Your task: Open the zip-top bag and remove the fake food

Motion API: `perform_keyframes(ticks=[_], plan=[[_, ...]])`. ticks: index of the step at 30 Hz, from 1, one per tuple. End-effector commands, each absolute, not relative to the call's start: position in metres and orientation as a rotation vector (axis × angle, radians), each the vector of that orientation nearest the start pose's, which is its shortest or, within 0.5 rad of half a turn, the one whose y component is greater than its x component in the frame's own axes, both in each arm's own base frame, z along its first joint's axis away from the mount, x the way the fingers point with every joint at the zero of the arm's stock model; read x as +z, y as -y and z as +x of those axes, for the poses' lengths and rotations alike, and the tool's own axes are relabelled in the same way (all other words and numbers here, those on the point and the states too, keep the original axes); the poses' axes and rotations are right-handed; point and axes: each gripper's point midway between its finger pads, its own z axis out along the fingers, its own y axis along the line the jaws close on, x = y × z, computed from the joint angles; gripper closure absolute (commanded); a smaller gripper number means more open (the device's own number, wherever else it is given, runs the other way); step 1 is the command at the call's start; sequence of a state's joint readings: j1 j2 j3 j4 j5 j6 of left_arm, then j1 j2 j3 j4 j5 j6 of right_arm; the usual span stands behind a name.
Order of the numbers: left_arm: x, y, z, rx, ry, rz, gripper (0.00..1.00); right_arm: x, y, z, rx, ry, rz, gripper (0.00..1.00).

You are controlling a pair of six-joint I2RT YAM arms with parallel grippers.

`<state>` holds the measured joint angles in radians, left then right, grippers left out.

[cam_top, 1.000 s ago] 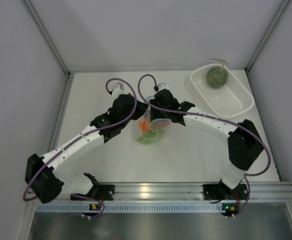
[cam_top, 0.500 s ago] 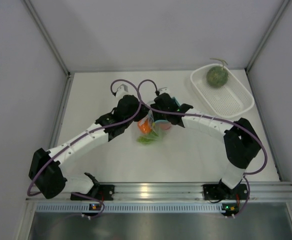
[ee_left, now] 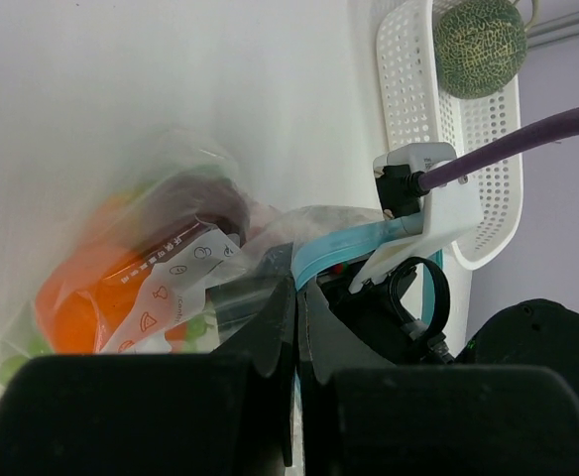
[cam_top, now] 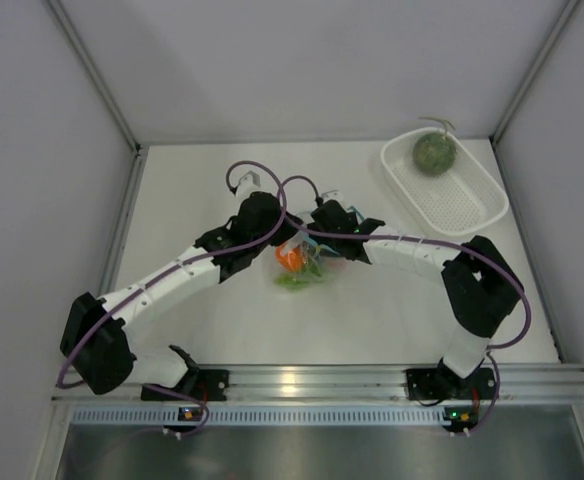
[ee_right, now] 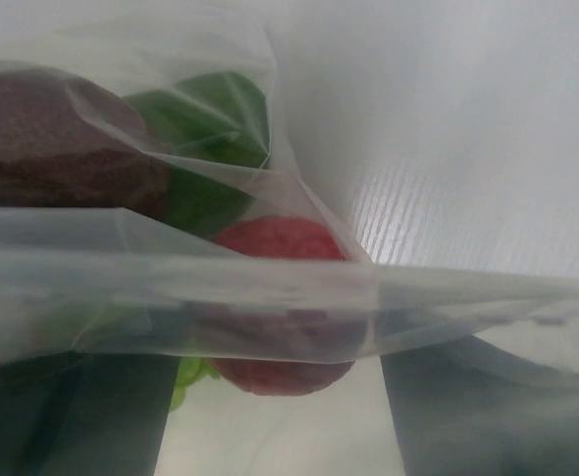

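The zip-top bag (cam_top: 300,268) lies mid-table between both grippers, with an orange ball (cam_top: 290,258) and green pieces (cam_top: 294,281) inside. My left gripper (cam_top: 285,243) is shut on the bag's edge. In the left wrist view its jaws (ee_left: 296,317) pinch the film beside the light blue zip strip (ee_left: 339,248); the orange ball (ee_left: 76,307) and a dark red piece (ee_left: 198,198) show through. My right gripper (cam_top: 318,245) is at the bag's mouth. In its wrist view the fingers (ee_right: 71,416) stand wide apart (ee_right: 278,397) behind the bag's rim (ee_right: 270,288), with a red ball (ee_right: 280,240) and leafy green (ee_right: 205,129) inside.
A white perforated basket (cam_top: 472,205) stands at the back right and holds the grey-green melon (cam_top: 435,153). It also shows in the left wrist view (ee_left: 408,89) with the melon (ee_left: 480,45). Grey walls enclose the table on three sides.
Both wrists have closed in over the bag and shifted slightly nearer. The bag has bunched up between them, and the orange ball shows more.
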<state>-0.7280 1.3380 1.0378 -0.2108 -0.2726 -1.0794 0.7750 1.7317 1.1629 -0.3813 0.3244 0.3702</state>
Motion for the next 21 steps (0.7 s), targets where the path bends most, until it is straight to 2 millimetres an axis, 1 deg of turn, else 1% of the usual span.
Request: perform_keyframes(ticks=[1,3,4,6,7,9,10,12,14,16,18,19,21], plan=[[0.218,0.274,0.328,-0.83,-2.068,-0.557,1.0,0.059,-0.252,0.323,0.068,-2.441,-0.335,0.26],[0.217,0.274,0.329,-0.829,-2.07,-0.557,1.0,0.06,-0.253,0.323,0.081,-2.435,-0.336,0.29],[0.216,0.275,0.328,-0.83,-2.073,-0.555,1.0,0.06,-0.254,0.323,0.09,-2.434,-0.334,0.37],[0.214,0.275,0.328,-0.826,-2.079,-0.555,1.0,0.063,-0.254,0.324,0.107,-2.427,-0.326,0.45],[0.215,0.276,0.328,-0.83,-2.079,-0.553,1.0,0.064,-0.253,0.325,0.108,-2.423,-0.322,0.52],[0.214,0.276,0.328,-0.828,-2.081,-0.551,1.0,0.068,-0.254,0.326,0.118,-2.414,-0.315,0.55],[0.215,0.276,0.328,-0.829,-2.078,-0.548,1.0,0.072,-0.255,0.326,0.129,-2.407,-0.318,0.59],[0.216,0.276,0.328,-0.829,-2.077,-0.546,1.0,0.078,-0.258,0.326,0.15,-2.398,-0.316,0.59],[0.216,0.275,0.328,-0.83,-2.076,-0.546,1.0,0.089,-0.261,0.327,0.173,-2.384,-0.319,0.6],[0.217,0.275,0.328,-0.831,-2.075,-0.545,1.0,0.102,-0.264,0.328,0.2,-2.361,-0.317,0.6],[0.217,0.275,0.328,-0.831,-2.075,-0.545,1.0,0.111,-0.264,0.328,0.209,-2.349,-0.321,0.6],[0.217,0.275,0.328,-0.83,-2.076,-0.54,1.0,0.12,-0.266,0.328,0.222,-2.33,-0.325,0.6],[0.217,0.276,0.328,-0.833,-2.075,-0.54,1.0,0.131,-0.267,0.326,0.234,-2.311,-0.341,0.59]])
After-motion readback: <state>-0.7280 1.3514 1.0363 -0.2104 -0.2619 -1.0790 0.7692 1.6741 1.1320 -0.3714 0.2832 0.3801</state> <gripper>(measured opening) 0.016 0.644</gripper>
